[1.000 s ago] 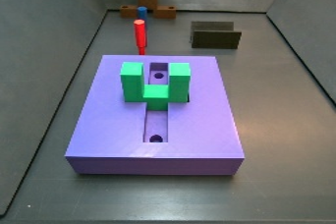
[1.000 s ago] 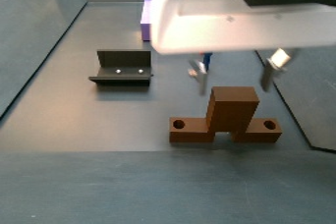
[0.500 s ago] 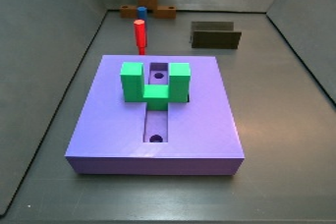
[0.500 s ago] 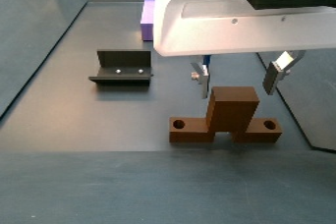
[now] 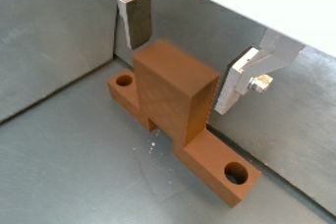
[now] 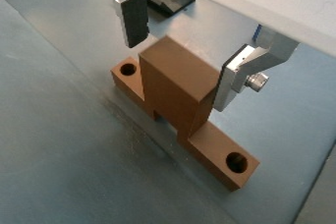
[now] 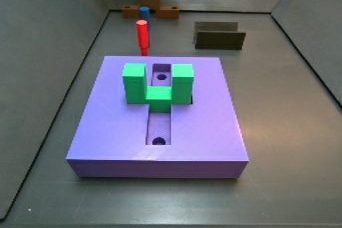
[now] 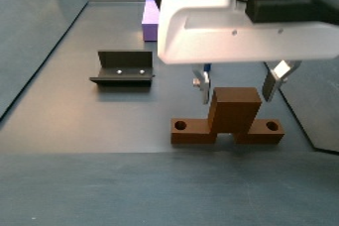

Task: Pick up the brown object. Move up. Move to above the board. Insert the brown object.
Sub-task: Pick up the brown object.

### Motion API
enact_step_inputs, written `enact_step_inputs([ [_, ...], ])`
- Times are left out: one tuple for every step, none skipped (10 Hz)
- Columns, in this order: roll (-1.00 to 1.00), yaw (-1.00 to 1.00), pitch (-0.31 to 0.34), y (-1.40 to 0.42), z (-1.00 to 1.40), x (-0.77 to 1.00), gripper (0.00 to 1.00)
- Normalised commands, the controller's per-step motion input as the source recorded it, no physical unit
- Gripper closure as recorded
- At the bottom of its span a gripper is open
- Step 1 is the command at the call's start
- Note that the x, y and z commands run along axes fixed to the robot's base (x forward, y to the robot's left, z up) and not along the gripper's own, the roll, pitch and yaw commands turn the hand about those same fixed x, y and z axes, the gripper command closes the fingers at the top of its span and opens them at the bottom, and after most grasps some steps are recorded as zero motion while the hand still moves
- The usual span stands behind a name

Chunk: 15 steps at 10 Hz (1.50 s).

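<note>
Gripper point(image 8: 239, 81) sits over the brown object point(image 8: 228, 121) at the far end of the floor, well apart from the board point(image 7: 201, 122). Fingers point(image 5: 138, 20) are spread, one on each side of the block's upright stem; both wrist views show a gap at each pad, so no clamp. Block rests flat on the grey floor, long bar with end holes crosswise. In a side view, the dark olive box point(image 8: 122, 68) lies at 10 o'clock from the block. On the board, a green U-block point(image 7: 158, 82) straddles the slot; a red cylinder point(image 7: 142, 36) stands at 12 o'clock beyond it.
</note>
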Motion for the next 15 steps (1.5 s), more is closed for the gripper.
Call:
enact_step_inputs([
  [-0.03,0.0,-0.164,0.0,-0.37,0.0,0.0],
  [-0.02,0.0,-0.14,0.0,-0.37,0.0,0.0],
  [-0.07,0.0,-0.179,0.0,-0.3,0.0,0.0],
  [-0.08,-0.04,-0.159,0.0,-0.3,0.0,0.0],
  [-0.08,-0.05,-0.159,0.0,-0.23,0.0,0.0],
  [-0.07,-0.13,-0.129,0.0,-0.16,0.0,0.0],
  [-0.05,-0.07,-0.091,0.0,-0.04,0.0,0.0],
  [-0.02,-0.04,-0.051,0.0,0.0,0.0,0.0],
  [0.0,0.0,0.0,0.0,0.0,0.0,0.0],
  [0.0,0.0,0.0,0.0,0.0,0.0,1.0],
  [0.0,0.0,0.0,0.0,0.0,0.0,1.0],
  [0.0,0.0,0.0,0.0,0.0,0.0,1.0],
  [0.0,0.0,0.0,0.0,0.0,0.0,1.0],
  [0.0,0.0,0.0,0.0,0.0,0.0,1.0],
  [0.0,0.0,0.0,0.0,0.0,0.0,1.0],
])
